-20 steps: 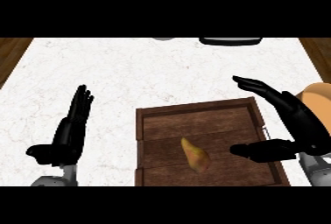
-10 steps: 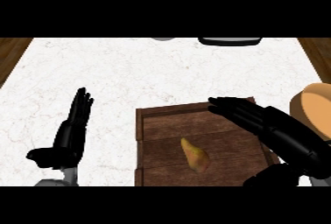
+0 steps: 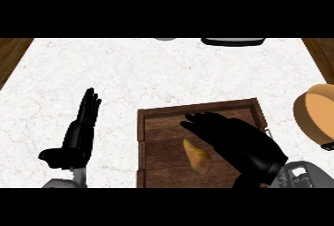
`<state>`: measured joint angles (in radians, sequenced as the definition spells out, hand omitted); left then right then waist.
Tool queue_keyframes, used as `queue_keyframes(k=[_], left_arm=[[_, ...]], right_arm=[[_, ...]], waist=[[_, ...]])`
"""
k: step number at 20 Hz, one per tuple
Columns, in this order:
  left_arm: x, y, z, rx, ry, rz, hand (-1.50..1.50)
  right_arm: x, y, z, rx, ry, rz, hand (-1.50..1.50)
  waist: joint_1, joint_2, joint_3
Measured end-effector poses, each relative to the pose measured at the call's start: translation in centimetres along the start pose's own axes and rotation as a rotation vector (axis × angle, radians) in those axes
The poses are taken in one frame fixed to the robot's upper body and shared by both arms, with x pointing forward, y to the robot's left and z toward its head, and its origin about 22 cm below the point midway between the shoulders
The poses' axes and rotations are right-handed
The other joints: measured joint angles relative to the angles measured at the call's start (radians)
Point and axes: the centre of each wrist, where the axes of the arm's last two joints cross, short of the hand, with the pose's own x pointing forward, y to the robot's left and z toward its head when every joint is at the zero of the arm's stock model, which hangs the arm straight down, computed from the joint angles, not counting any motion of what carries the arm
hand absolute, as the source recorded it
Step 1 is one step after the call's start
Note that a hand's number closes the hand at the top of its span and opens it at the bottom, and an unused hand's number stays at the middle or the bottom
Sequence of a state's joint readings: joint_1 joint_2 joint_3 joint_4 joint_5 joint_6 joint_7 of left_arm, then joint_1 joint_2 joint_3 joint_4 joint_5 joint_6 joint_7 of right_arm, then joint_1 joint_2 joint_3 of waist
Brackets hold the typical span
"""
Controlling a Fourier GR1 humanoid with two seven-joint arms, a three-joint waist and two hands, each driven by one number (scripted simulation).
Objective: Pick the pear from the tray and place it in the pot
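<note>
A yellow-brown pear (image 3: pixel 196 155) lies in the dark wooden tray (image 3: pixel 157 132) near the view's lower middle. My right hand (image 3: pixel 238 141) hovers over the tray with its fingers straight, just right of the pear and partly above it. It holds nothing. An orange pot (image 3: pixel 316 115) shows at the right edge, cut off by the frame. My left hand (image 3: pixel 77 136) stays open at the lower left on the counter side, fingers pointing up, resting.
White marble counter (image 3: pixel 163 75) spreads behind the tray. A dark object (image 3: pixel 233 41) and a small grey one (image 3: pixel 165 39) sit at the far edge. Wooden floor shows at both upper corners.
My right hand has swung left from the tray's right rim to over the tray, ending beside the pear. The left hand has shifted a little to the right, and the pear has not moved.
</note>
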<state>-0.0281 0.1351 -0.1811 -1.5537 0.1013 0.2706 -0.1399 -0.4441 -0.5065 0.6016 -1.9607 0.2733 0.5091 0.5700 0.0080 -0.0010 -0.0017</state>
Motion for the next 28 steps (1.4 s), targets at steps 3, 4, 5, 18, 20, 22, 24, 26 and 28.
queue_keyframes(k=[3, 4, 5, 18, 20, 22, 24, 26, 28], left_arm=[[-0.1, 0.6, -0.1, 0.009, 0.000, -0.002, 0.00], [0.0, 0.8, -0.1, 0.008, 0.002, -0.001, 0.00], [0.0, 1.0, -0.1, 0.009, 0.003, 0.001, 0.00], [-0.5, 1.2, 0.1, 0.014, 0.003, -0.003, 0.00], [-0.5, 1.3, 0.3, 0.014, -0.002, -0.002, 0.00], [-0.3, 1.0, 0.5, 0.015, -0.003, -0.003, 0.00], [0.3, 1.2, 0.6, 0.015, 0.000, -0.003, 0.00], [0.1, 0.8, 0.7, 0.013, 0.004, -0.004, 0.00], [0.5, 1.0, 0.7, 0.008, 0.008, -0.003, 0.00]], right_arm=[[0.5, 1.0, -1.3, 0.030, 0.021, -0.002, -1.50], [0.7, 1.4, -1.7, 0.044, 0.034, 0.003, -1.50], [0.9, 2.1, -2.0, 0.057, 0.052, 0.015, -1.50], [-0.2, 5.2, -4.1, 0.166, 0.154, 0.058, -1.50], [-0.6, 6.0, -4.7, 0.164, 0.151, 0.066, -1.50], [-0.8, 6.4, -5.1, 0.169, 0.156, 0.070, -1.50], [-0.7, 6.6, -5.5, 0.168, 0.160, 0.073, -1.50], [-1.7, 7.2, -5.8, 0.166, 0.163, 0.074, -1.50], [-2.2, 7.6, -6.2, 0.165, 0.163, 0.072, -1.50]], waist=[[-0.002, 0.001, 0.001], [-0.002, 0.000, 0.001], [-0.003, 0.000, 0.001], [-0.006, 0.001, 0.002], [-0.005, 0.001, 0.002], [-0.005, 0.001, 0.002], [-0.005, 0.001, 0.002], [-0.005, 0.001, 0.002], [-0.005, 0.001, 0.002]])
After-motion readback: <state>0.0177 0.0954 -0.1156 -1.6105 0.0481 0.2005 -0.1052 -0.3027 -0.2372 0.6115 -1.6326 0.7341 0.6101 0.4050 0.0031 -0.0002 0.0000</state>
